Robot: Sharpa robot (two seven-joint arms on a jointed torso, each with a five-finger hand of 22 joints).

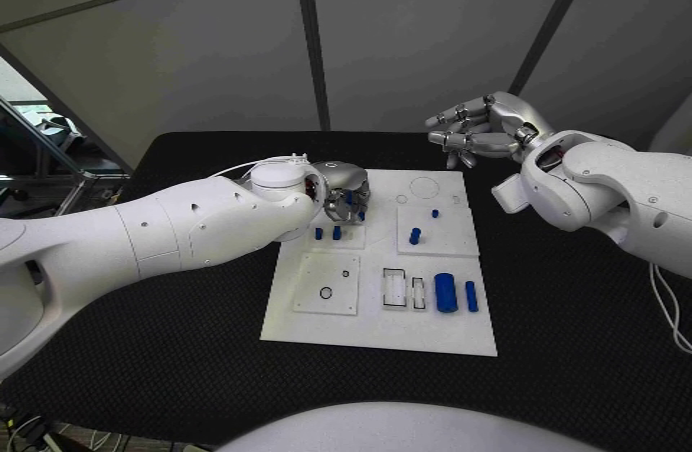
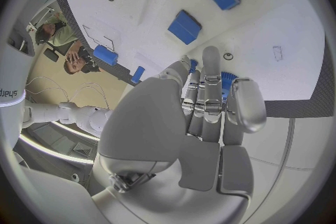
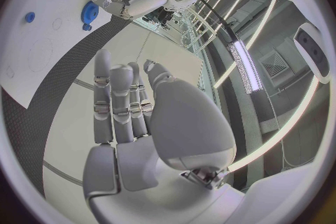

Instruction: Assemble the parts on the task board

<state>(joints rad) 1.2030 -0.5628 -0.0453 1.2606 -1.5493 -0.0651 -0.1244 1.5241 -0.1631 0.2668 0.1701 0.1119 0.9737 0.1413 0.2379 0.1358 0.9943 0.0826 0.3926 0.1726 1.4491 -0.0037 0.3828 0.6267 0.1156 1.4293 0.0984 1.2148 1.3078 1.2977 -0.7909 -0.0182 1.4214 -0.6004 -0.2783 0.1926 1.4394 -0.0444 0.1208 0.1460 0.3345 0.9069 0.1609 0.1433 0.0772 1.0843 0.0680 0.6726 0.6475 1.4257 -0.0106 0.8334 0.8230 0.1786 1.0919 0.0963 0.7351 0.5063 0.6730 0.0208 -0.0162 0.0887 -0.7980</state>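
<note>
The left robot hand [image 1: 340,189] hangs fingers-down over the far left corner of the task board [image 1: 378,330]; in the left wrist view a blue toothed gear [image 2: 228,82] sits at its fingertips [image 2: 212,56], though whether they actually pinch it or only touch it I cannot tell. The parts look like small rigid plastic, light and smooth, probably prone to slipping, so the gear is best taken across its rim and the short blue pegs [image 1: 327,233] near the board's left side by their sides. A thicker blue cylinder [image 1: 446,292] lies toward the board's near right corner. The board sits flat on the black table [image 1: 159,342], whose matte cover should keep it from sliding. The right robot hand [image 1: 477,127] floats beyond the board's far right corner, fingers loosely curled, holding nothing. Grey panel walls stand beyond the table.
</note>
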